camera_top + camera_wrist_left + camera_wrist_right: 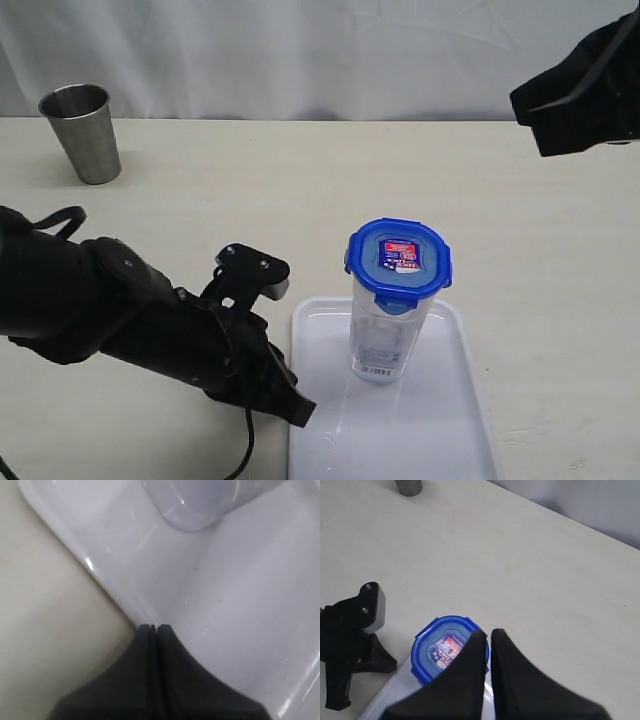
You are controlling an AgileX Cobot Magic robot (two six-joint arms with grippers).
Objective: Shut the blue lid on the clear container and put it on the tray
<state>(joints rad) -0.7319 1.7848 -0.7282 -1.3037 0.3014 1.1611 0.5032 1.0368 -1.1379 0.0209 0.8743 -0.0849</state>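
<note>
The clear container (388, 335) stands upright on the white tray (440, 430), with the blue lid (399, 257) sitting on top of it, sticker up. My left gripper (300, 412) is shut and empty, its tip low at the tray's left rim (115, 597); the container's base (195, 505) shows just beyond it. High at the upper right of the exterior view is my right gripper (530, 110), well clear of the container. It is shut on nothing (489, 632) and looks down on the blue lid (440, 650).
A grey steel cup (82, 132) stands at the far left of the beige table (300, 190), and its base shows in the right wrist view (409, 487). A white curtain hangs behind the table. The left arm lies across the table's front left.
</note>
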